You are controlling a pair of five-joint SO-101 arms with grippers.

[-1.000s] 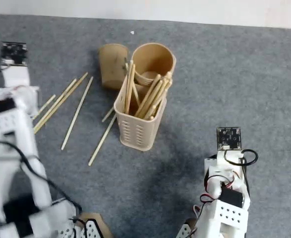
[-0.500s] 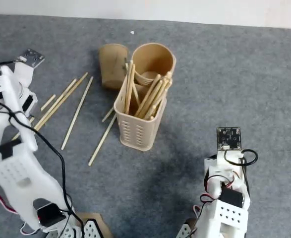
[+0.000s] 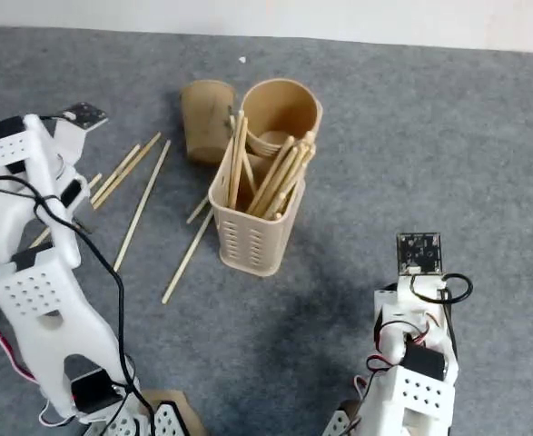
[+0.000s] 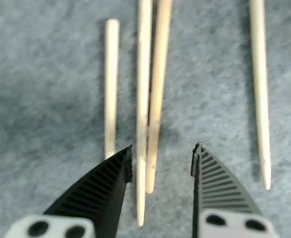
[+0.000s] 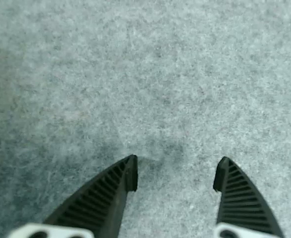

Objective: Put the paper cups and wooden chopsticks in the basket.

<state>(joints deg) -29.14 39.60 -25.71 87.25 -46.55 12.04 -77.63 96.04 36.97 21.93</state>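
Note:
A tan slotted basket (image 3: 252, 232) stands mid-table with several wooden chopsticks (image 3: 275, 177) upright in it. One paper cup (image 3: 281, 111) sits at its far end, and a second cup (image 3: 204, 118) lies just beside it on the carpet. More loose chopsticks (image 3: 142, 204) lie on the grey carpet left of the basket. My left gripper (image 4: 162, 151) is open just above a touching pair of chopsticks (image 4: 150, 94), whose near ends lie between its fingers. My right gripper (image 5: 177, 173) is open over bare carpet near the front right.
In the left wrist view, a short chopstick (image 4: 110, 84) and a longer one (image 4: 260, 89) flank the pair. One chopstick (image 3: 188, 257) lies against the basket's left side. A white wall edge (image 3: 339, 18) bounds the carpet at the back.
The left arm has swung forward and right from the table's left edge, coming over the loose chopsticks. The right arm, basket and cups have not moved.

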